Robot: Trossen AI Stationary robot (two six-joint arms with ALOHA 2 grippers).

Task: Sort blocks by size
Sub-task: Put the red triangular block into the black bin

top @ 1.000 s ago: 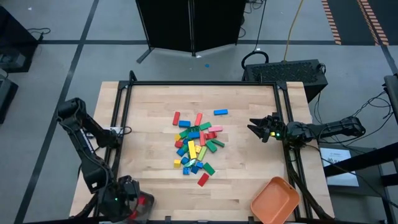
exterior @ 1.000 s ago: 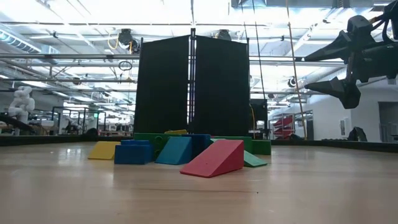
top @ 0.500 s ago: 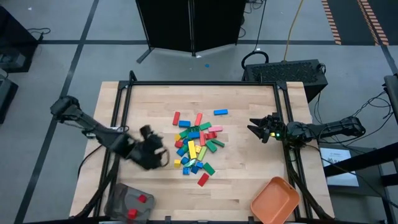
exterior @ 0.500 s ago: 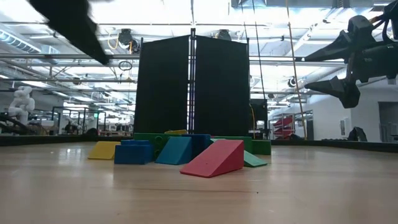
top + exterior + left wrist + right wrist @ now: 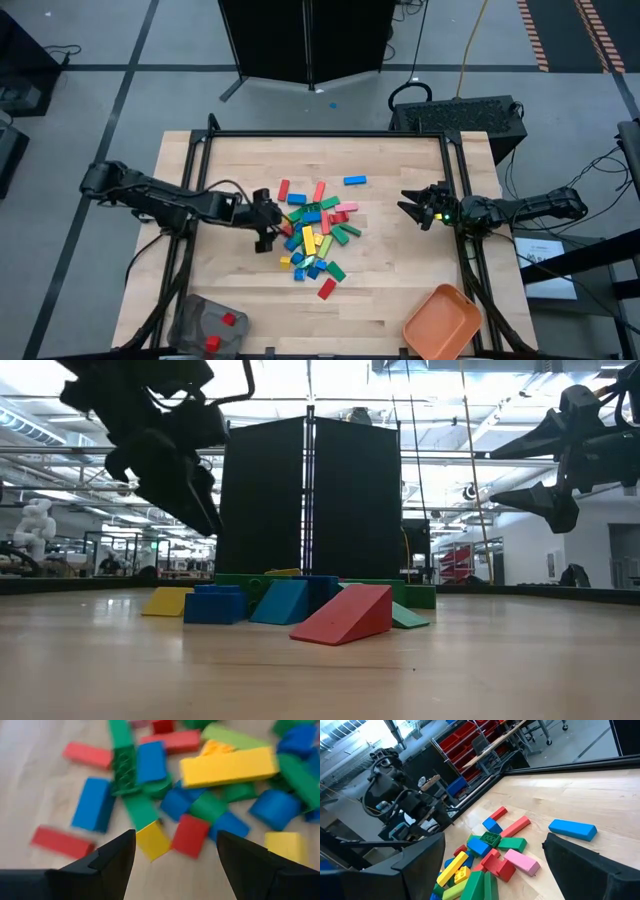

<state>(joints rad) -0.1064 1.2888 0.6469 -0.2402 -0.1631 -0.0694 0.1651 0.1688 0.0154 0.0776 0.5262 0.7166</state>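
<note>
While most blocks point(image 5: 314, 236) sit unsorted beside my spread, empty left jaws, only two reached the grey container point(image 5: 205, 327).

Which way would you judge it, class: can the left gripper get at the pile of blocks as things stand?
Probably yes: the left gripper hangs open at the pile of blocks, nothing lying between them.

An orange tray point(image 5: 441, 322) sits at the table's point(image 5: 390, 290) near right corner. A grey container point(image 5: 205, 328) with two red pieces inside lies off the near left corner. Black panels point(image 5: 305, 40) stand on the floor beyond the far edge.
</note>
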